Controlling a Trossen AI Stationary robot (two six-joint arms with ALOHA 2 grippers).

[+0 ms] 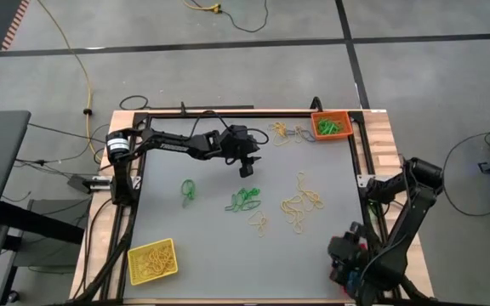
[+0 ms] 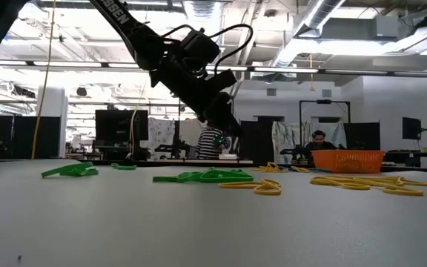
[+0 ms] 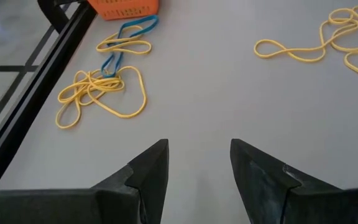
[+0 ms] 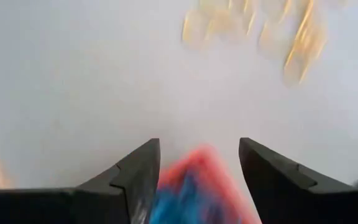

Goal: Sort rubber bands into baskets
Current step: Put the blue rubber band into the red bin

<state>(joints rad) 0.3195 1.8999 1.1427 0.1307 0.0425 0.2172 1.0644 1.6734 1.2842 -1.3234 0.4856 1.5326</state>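
My left gripper (image 3: 197, 146) hangs open over the table's middle (image 1: 247, 166), with nothing between its fingers. Green rubber bands (image 1: 245, 201) lie just nearer than it, and another green one (image 1: 189, 189) lies to their left. Yellow rubber bands (image 1: 303, 204) are spread right of centre; more yellow ones and a blue one (image 3: 129, 28) lie by the orange basket (image 1: 331, 125), which holds green bands. The yellow basket (image 1: 152, 260), near left, holds yellow bands. My right gripper (image 4: 197, 146) is moving, part open, at the near right (image 1: 345, 255), above a blurred red basket (image 4: 213, 174) with blue in it.
A black rail frame (image 1: 360, 153) borders the grey table top, with a wooden edge outside it. A small yellow band (image 1: 260, 223) lies near the middle. In the low view a person (image 2: 319, 138) sits in the room behind the orange basket (image 2: 351, 159).
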